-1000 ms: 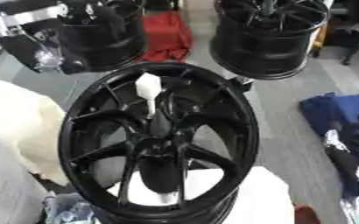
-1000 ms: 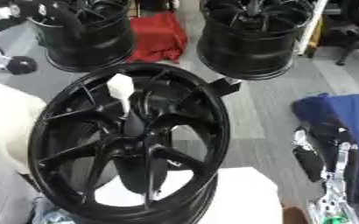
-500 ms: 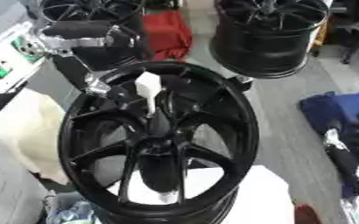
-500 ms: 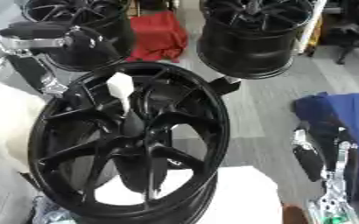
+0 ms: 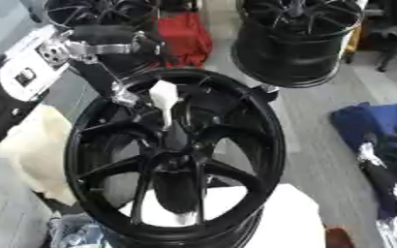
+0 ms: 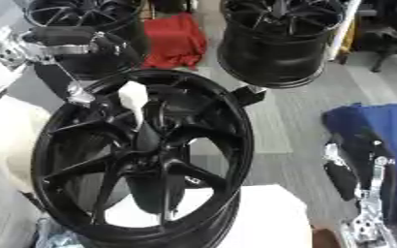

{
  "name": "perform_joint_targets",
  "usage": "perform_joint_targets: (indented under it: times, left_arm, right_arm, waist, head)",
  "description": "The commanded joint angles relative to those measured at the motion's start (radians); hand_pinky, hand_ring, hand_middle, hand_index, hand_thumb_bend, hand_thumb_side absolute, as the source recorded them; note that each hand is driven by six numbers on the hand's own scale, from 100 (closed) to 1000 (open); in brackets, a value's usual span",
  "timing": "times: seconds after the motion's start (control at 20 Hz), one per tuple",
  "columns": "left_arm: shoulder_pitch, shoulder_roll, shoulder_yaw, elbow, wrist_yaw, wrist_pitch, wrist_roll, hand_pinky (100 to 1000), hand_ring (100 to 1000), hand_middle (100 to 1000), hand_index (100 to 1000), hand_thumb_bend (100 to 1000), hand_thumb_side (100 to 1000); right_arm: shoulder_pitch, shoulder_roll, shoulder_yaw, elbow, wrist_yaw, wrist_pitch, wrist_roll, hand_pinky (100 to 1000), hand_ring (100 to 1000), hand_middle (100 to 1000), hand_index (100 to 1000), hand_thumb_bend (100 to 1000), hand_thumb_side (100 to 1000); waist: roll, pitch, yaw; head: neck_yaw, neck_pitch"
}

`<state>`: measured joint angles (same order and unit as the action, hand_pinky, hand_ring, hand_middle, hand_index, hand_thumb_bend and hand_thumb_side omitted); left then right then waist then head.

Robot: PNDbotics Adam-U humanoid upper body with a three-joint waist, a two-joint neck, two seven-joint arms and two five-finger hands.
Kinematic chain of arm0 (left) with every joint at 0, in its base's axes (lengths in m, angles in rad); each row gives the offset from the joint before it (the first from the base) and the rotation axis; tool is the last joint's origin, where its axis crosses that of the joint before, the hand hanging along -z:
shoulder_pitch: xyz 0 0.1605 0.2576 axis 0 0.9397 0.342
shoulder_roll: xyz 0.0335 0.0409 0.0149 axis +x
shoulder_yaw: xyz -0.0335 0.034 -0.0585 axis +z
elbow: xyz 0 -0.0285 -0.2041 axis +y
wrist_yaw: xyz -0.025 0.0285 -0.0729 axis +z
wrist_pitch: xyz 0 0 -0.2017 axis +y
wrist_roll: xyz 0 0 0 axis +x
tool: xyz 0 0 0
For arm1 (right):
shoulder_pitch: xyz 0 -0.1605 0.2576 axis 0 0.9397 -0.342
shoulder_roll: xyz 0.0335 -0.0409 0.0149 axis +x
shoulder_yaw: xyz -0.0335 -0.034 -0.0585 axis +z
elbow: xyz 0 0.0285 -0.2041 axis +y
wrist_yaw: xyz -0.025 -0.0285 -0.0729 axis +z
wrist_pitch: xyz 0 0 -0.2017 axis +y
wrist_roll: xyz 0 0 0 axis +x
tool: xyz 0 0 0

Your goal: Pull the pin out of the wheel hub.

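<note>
My left hand (image 5: 109, 46) hangs above the wheel hub's (image 5: 175, 155) upper-left rim, and I cannot tell how its fingers are set. The white pin (image 5: 163, 97) stands untouched just beside it, among the upper spokes. I judge this the approach step: next I must lower onto the pin, clamp it, and pull straight out.

Left hand (image 5: 109, 46) reaching in from upper left; right hand (image 6: 358, 174) idle at lower right.

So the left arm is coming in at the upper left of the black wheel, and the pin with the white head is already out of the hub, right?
Not quite. The left arm does come in at the upper left of the black wheel, but the pin with the white head is not out: the left eye view shows its shaft running down into the hub.
</note>
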<state>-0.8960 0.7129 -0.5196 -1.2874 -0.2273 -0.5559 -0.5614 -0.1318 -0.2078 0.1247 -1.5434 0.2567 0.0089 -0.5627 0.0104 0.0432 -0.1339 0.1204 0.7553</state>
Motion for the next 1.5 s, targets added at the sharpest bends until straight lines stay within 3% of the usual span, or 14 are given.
perform_joint_targets:
  times: [0.05, 0.4, 0.8, 1.1, 1.35, 1.5]
  left_arm:
    - [-0.035, -0.015, 0.013, 0.06, -0.042, -0.351, -0.346, 827, 755, 760, 890, 508, 636]
    - [-0.047, -0.077, 0.034, 0.196, -0.144, -0.351, -0.346, 824, 754, 758, 889, 476, 591]
    - [-0.045, -0.13, 0.057, 0.261, -0.242, -0.351, -0.346, 814, 740, 744, 882, 432, 539]
    - [-0.043, -0.136, 0.059, 0.299, -0.255, -0.351, -0.346, 760, 669, 665, 839, 322, 433]
    - [-0.043, -0.133, 0.063, 0.32, -0.24, -0.351, -0.346, 678, 566, 553, 750, 146, 267]
    - [-0.045, -0.131, 0.069, 0.315, -0.209, -0.351, -0.346, 645, 528, 510, 712, 100, 225]
  right_arm:
    - [-0.013, -0.014, 0.002, -0.008, 0.008, -0.001, 0.002, 734, 686, 715, 858, 226, 415]
    - [-0.015, -0.011, 0.003, -0.009, 0.009, -0.001, 0.004, 734, 685, 715, 859, 227, 415]
    - [-0.019, -0.008, 0.006, -0.009, 0.009, -0.002, 0.007, 734, 685, 714, 858, 227, 415]
    - [-0.02, -0.007, 0.005, -0.01, 0.009, -0.002, 0.007, 734, 685, 714, 858, 227, 414]
    - [-0.02, -0.008, 0.004, -0.009, 0.008, -0.002, 0.007, 734, 685, 714, 858, 226, 414]
    - [-0.02, -0.008, 0.004, -0.009, 0.008, -0.002, 0.006, 734, 685, 714, 858, 226, 414]
  waist:
    - [0.001, -0.014, -0.001]
    - [-0.002, -0.013, -0.005]
    - [-0.004, -0.01, -0.011]
    - [-0.005, -0.009, -0.014]
    - [-0.005, -0.008, -0.014]
    - [-0.005, -0.009, -0.014]
  head:
    - [0.001, 0.002]
    - [0.003, -0.003]
    - [0.009, -0.008]
    - [0.011, -0.009]
    - [0.01, -0.007]
    - [0.01, -0.008]
